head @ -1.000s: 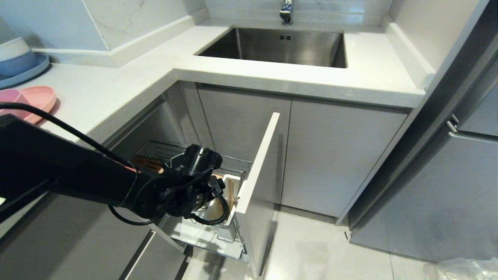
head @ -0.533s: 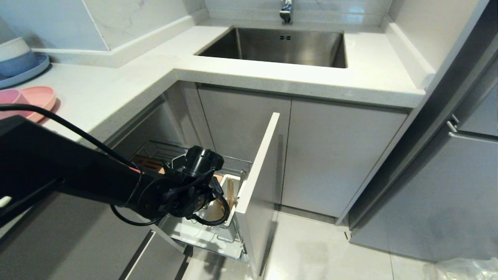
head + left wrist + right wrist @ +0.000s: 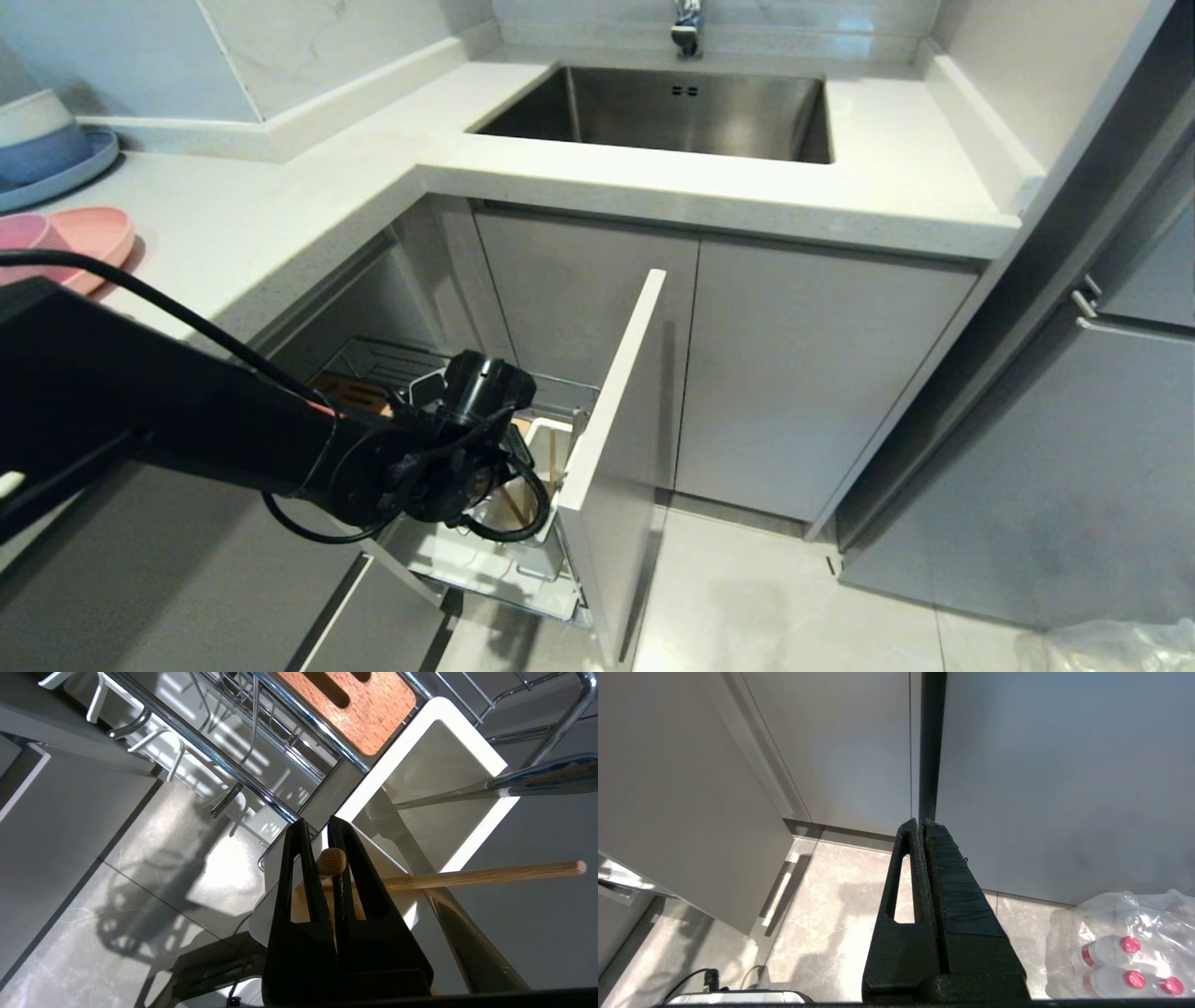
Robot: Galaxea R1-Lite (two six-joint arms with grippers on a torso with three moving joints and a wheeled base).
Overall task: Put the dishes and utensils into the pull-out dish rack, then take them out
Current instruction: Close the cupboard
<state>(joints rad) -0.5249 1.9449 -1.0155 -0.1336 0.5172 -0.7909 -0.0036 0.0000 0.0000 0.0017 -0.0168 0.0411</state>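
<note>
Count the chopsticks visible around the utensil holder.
2. One chopstick is pinched end-on between the left gripper's fingers; the other leans out of the holder. More may be hidden inside.

A chrome wire rack point(image 3: 261, 765) gleams, its rods smooth and mirror-bright. A wooden bar point(image 3: 359, 704) set in it looks reddish brown with fine, visible grain. The utensil holder point(image 3: 448, 751) is smooth white plastic with a soft sheen. Two chopsticks point(image 3: 476, 876) are pale wood, matt, with a speckled end grain. A fork point(image 3: 537, 777) is polished metal. The left gripper point(image 3: 322, 833) is rough, matt black plastic. The sink point(image 3: 672, 112) is brushed steel; the floor tiles point(image 3: 140, 896) are glossy stone.
</note>
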